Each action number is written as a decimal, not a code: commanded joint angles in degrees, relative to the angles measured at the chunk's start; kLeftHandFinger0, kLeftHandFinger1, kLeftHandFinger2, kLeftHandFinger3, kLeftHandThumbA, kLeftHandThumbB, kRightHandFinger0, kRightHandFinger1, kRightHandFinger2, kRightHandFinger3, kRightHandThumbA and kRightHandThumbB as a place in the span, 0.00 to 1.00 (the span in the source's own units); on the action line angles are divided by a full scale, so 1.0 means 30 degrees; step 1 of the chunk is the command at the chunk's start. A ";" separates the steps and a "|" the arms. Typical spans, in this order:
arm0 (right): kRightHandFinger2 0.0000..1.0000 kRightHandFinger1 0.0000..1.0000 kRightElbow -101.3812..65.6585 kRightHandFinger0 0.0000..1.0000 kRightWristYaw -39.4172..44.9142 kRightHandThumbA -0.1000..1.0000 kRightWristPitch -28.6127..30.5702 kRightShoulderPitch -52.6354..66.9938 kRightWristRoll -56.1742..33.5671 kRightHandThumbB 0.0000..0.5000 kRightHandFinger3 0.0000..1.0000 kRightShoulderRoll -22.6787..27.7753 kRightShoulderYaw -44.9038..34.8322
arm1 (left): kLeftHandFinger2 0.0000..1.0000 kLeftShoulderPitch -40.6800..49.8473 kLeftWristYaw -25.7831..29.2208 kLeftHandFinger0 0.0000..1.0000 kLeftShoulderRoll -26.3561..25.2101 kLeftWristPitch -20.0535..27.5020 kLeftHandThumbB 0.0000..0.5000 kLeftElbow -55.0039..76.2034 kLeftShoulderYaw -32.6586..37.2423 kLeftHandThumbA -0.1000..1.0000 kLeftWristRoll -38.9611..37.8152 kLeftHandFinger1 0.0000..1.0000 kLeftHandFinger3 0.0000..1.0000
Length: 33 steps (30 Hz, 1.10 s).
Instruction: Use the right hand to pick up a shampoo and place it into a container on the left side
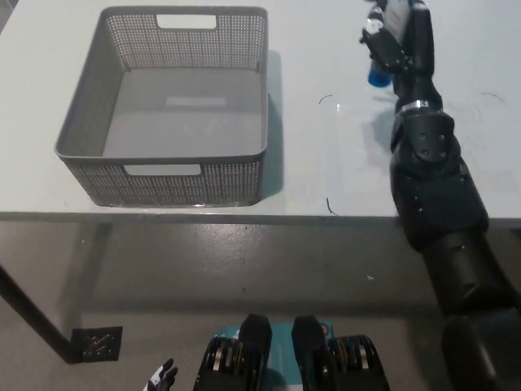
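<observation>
My black right hand (397, 34) is raised above the table at the upper right, shut on the shampoo tube (379, 72), whose blue cap points down below the fingers. The tube's white body is mostly hidden by the hand. The grey perforated basket (81, 130) stands on the left half of the white table, well left of the hand, with nothing inside. Only the fingertips of my white left hand (161, 378) peek in at the bottom edge, below the table.
The white table (326, 179) runs across the picture, its front edge at about mid-height. Faint dark marks lie on it near the middle. A table leg and its foot plate (96, 343) show on the floor at lower left.
</observation>
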State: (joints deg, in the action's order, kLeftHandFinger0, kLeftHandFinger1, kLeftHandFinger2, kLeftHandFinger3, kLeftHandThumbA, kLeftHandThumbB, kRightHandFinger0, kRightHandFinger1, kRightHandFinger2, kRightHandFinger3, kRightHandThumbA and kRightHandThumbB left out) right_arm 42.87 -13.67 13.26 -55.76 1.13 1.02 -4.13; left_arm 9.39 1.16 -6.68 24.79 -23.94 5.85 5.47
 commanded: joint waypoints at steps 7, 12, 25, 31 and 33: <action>0.75 0.30 -0.5122 0.00 -0.0065 0.00 -0.2837 -0.1054 0.2553 0.27 0.83 -0.2240 0.2836 | 1.00 -0.0090 -0.0001 1.00 -0.0125 0.0713 0.26 0.0172 -0.0061 1.00 -0.0361 1.00 1.00; 0.75 0.35 -0.4411 0.00 -0.0568 0.00 -0.2812 -0.1745 0.2939 0.26 0.81 -0.3369 0.3463 | 1.00 -0.0211 0.0243 1.00 -0.0122 0.0713 0.23 0.0200 -0.0003 1.00 -0.0055 1.00 1.00; 0.71 0.33 0.0753 0.00 -0.0817 0.00 -0.0739 -0.3988 0.2755 0.25 0.77 -0.4813 0.3631 | 1.00 -0.0849 0.0335 1.00 -0.0047 0.0713 0.27 0.0310 0.0132 1.00 0.0259 1.00 1.00; 0.69 0.30 0.4075 0.00 -0.1124 0.00 0.0485 -0.4802 0.2643 0.25 0.78 -0.4448 0.3424 | 1.00 -0.1268 0.0066 1.00 -0.0170 0.0713 0.27 0.0448 0.0092 1.00 0.0068 1.00 1.00; 0.71 0.33 0.5034 0.00 -0.1290 0.00 0.0342 -0.5073 0.2513 0.28 0.79 -0.4345 0.3245 | 1.00 -0.1362 -0.0105 1.00 -0.0161 0.0713 0.28 0.0566 0.0047 1.00 -0.0070 1.00 1.00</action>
State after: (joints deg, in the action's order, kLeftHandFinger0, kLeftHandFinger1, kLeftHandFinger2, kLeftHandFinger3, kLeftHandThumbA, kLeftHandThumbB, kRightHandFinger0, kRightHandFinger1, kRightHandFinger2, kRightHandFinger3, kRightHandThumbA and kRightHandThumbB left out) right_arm 54.74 -15.18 9.39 -65.31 8.86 -12.13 6.66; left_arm 6.19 1.11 -6.67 24.81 -23.92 6.09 5.80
